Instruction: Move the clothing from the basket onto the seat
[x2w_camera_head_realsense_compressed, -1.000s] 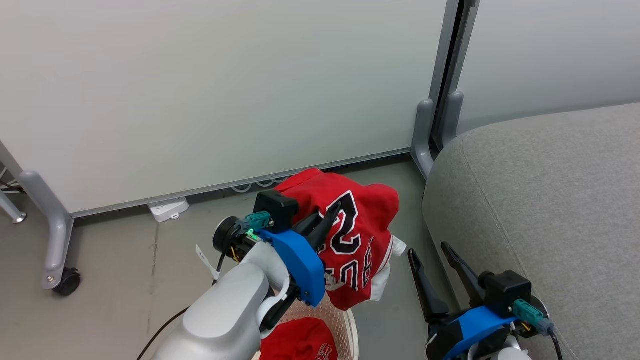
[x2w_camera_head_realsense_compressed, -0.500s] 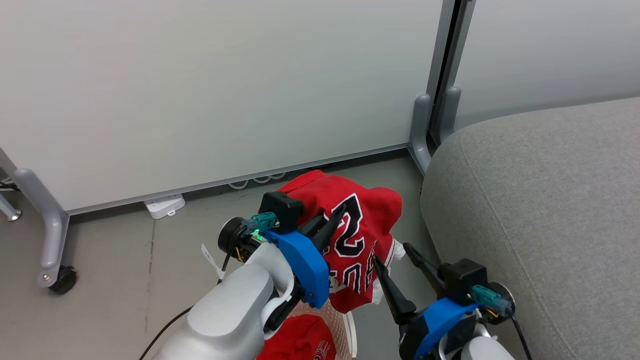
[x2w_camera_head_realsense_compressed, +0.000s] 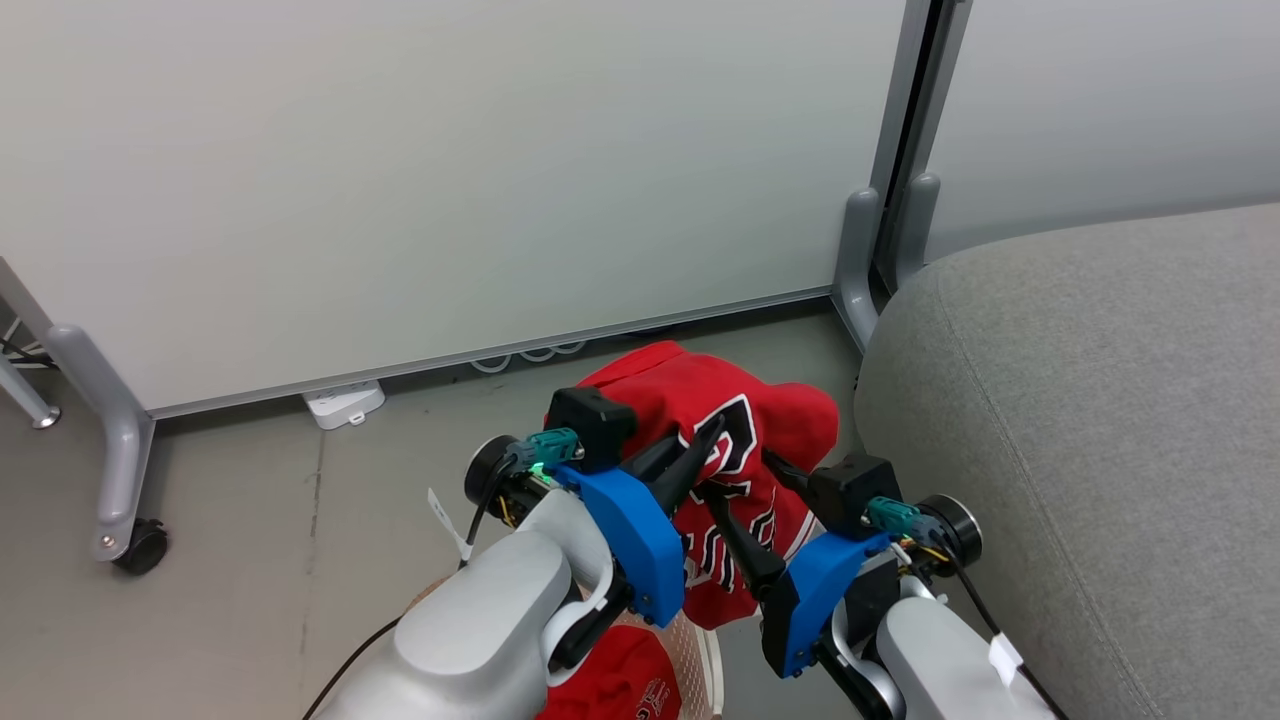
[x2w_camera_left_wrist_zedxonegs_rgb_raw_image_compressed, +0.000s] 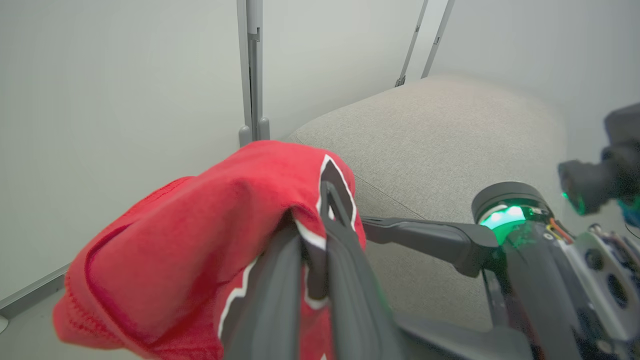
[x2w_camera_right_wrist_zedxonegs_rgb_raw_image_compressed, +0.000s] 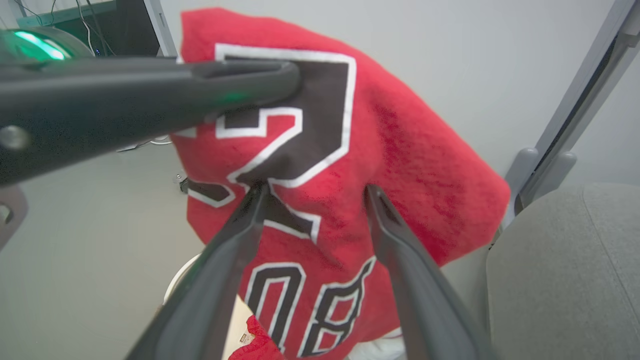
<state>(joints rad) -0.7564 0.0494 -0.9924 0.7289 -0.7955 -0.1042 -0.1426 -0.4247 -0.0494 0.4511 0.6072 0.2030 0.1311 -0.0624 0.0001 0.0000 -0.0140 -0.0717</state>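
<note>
My left gripper (x2w_camera_head_realsense_compressed: 703, 440) is shut on a red jersey (x2w_camera_head_realsense_compressed: 790, 410) with black-and-white numerals and holds it up above the floor, beside the grey seat (x2w_camera_head_realsense_compressed: 1100, 420). In the left wrist view the two fingers (x2w_camera_left_wrist_zedxonegs_rgb_raw_image_compressed: 327, 200) pinch the fabric (x2w_camera_left_wrist_zedxonegs_rgb_raw_image_compressed: 200, 225). My right gripper (x2w_camera_head_realsense_compressed: 742, 476) stands open, its fingertips against the hanging jersey (x2w_camera_right_wrist_zedxonegs_rgb_raw_image_compressed: 410, 150), one to each side of a fold (x2w_camera_right_wrist_zedxonegs_rgb_raw_image_compressed: 316, 192). A second red garment (x2w_camera_head_realsense_compressed: 610, 680) lies in the cream basket (x2w_camera_head_realsense_compressed: 700, 650) at the bottom edge, under my left arm.
A white partition panel runs behind, on grey legs with a caster (x2w_camera_head_realsense_compressed: 140, 548). A white power strip (x2w_camera_head_realsense_compressed: 345, 404) lies at its foot. A grey post (x2w_camera_head_realsense_compressed: 862, 260) stands between panel and seat. A black cable (x2w_camera_head_realsense_compressed: 345, 665) runs from my left gripper along the arm.
My right gripper has swung left from beside the seat to the hanging jersey, staying open. The left gripper keeps its hold on the jersey. The camera has shifted slightly.
</note>
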